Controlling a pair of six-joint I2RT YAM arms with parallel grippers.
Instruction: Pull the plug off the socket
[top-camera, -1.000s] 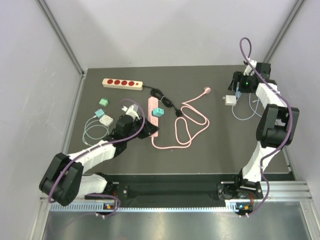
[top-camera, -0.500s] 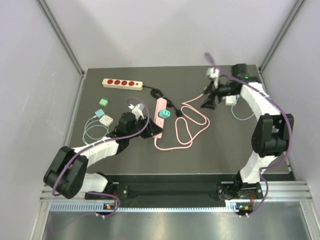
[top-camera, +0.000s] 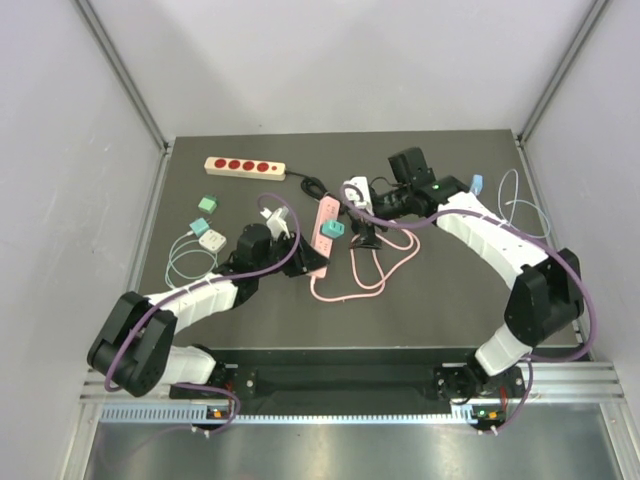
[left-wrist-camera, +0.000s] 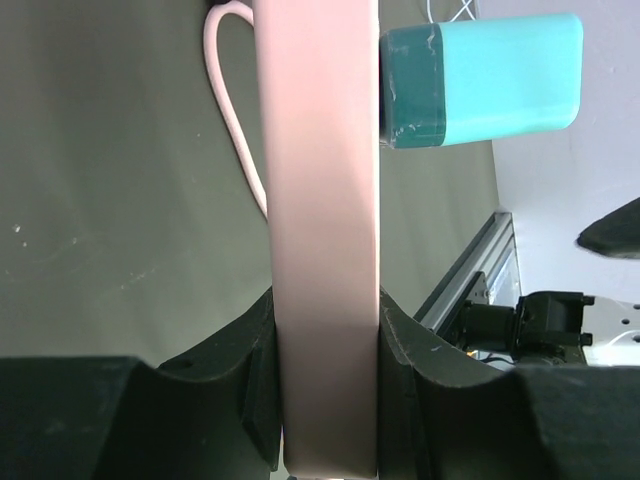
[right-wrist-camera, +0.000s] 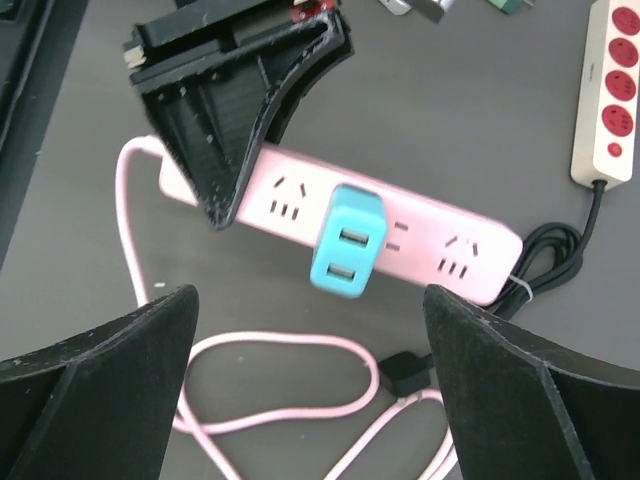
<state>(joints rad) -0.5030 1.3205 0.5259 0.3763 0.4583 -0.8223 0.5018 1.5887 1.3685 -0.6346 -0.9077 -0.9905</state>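
The right pincer (right-wrist-camera: 308, 292) has swung across from the far right corner of the tabletop (top-camera: 450, 290), where it stood a second ago. It now hangs over the pink power strip (right-wrist-camera: 430, 240) with its fingers wide apart and holding nothing. In its wrist view the teal USB charger (right-wrist-camera: 347, 242) lies between the two fingers, lower down and untouched.

The left pincer (left-wrist-camera: 328, 350) stays clamped on the near end of the strip, a jaw pressed to each long side. The strip has turned only slightly in that time. The charger is still seated in the middle socket, its darker base flush against the strip's face.

So I judge the bracing done and the approach nearly done. What remains is to descend, close on the charger and pull it straight out.

Room is tight. Only one bare socket separates the charger from the left pincer, and a right finger would have to come down into that gap. The pink cable (top-camera: 375, 255) loops on the tabletop just right of the strip. A black cord (right-wrist-camera: 550, 255) coils at the strip's far end. Neither lies over the charger.

Well apart, at the far left, lies a beige strip with red sockets (top-camera: 245, 166). Nearer on that side are small adapters (top-camera: 207, 232) and a pale coiled cable (top-camera: 185, 262).
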